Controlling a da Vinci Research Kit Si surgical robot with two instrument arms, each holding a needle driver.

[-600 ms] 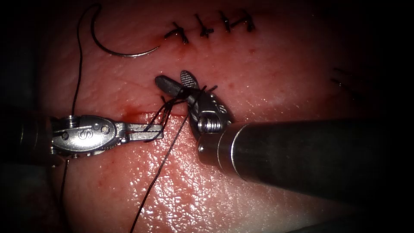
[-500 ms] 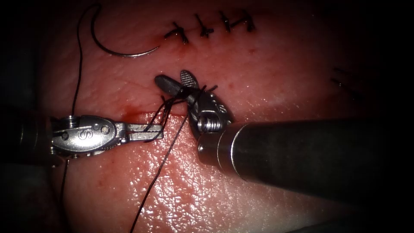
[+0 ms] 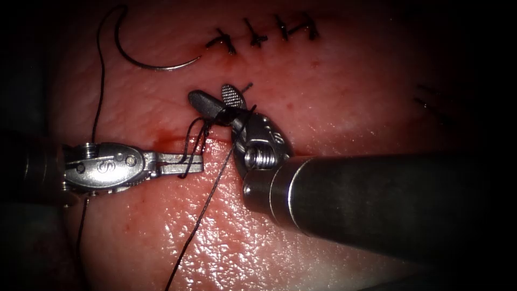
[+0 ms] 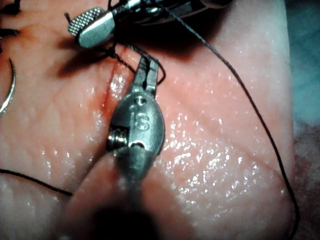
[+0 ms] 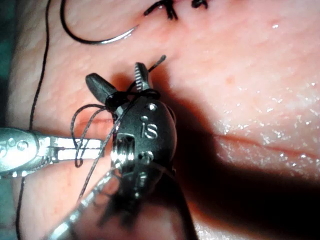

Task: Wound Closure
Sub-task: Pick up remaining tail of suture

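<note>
Nearest the lens, low in the frame, the thread [image 3: 199, 215] runs up across the glistening tissue [image 3: 258, 242] toward the centre. At mid-left, the left claw [image 3: 188, 163] is clenched on the thread beside the cut [image 3: 172, 141]. Just right of centre, the right claw [image 3: 215, 99] is released, its jaws spread, with loops of thread wound about its neck. This reads as knot tying: a throw is wrapped and not yet seated. The next move calls for the right claw to take a thread end through the loops. Farther back, the needle [image 3: 145, 62] lies free on the tissue at upper left, left of the finished stitches [image 3: 258, 35].
</note>
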